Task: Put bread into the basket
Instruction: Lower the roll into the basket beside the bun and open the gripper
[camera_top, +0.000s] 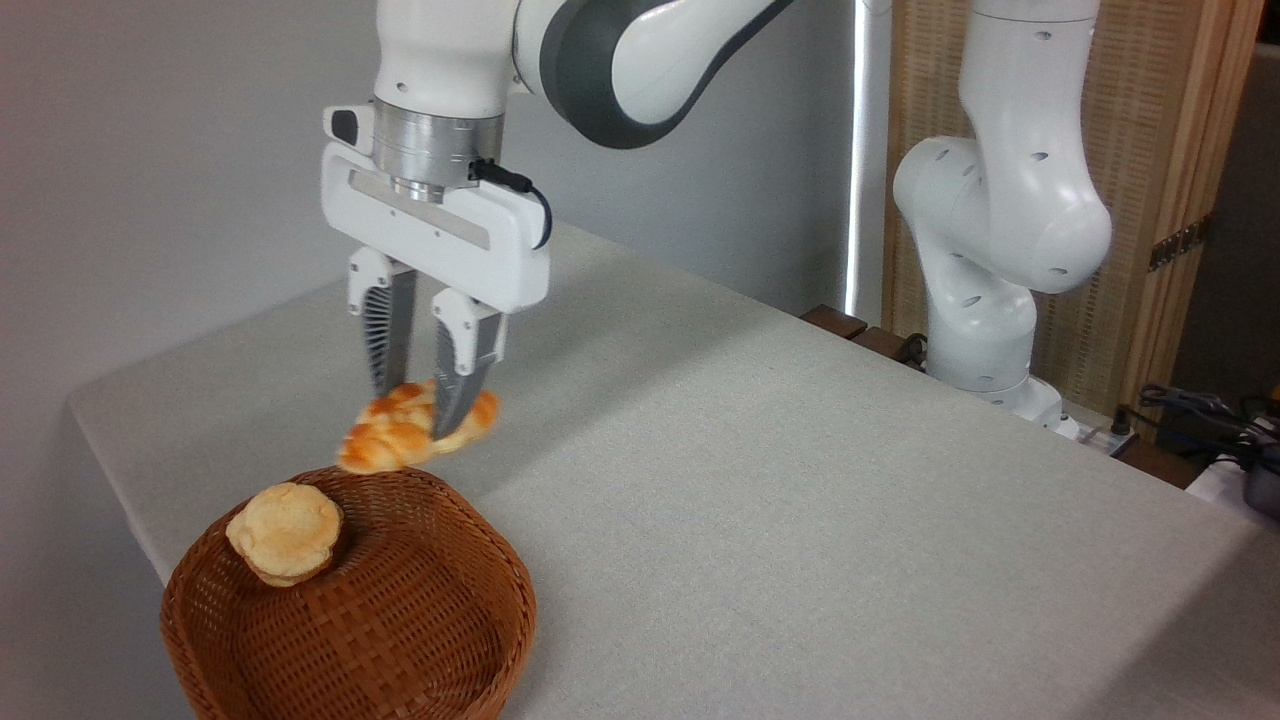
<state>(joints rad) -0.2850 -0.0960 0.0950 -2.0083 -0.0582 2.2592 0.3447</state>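
The bread (392, 436), a glossy golden-orange braided loaf, hangs in the air just above the far rim of the basket (480, 560). My gripper (418, 412) points down at a slight slant and is shut on the loaf's middle, one finger on each side. The loaf tilts a little, its left end lower. The basket is round, shallow, reddish-brown wicker, and it stands at the table's front left corner.
A round, flat, pale yellow bun (286, 532) leans against the basket's back left wall. The grey table (760, 480) stretches to the right. The arm's white base (985, 330) stands at the far right edge, with cables (1200, 410) beyond it.
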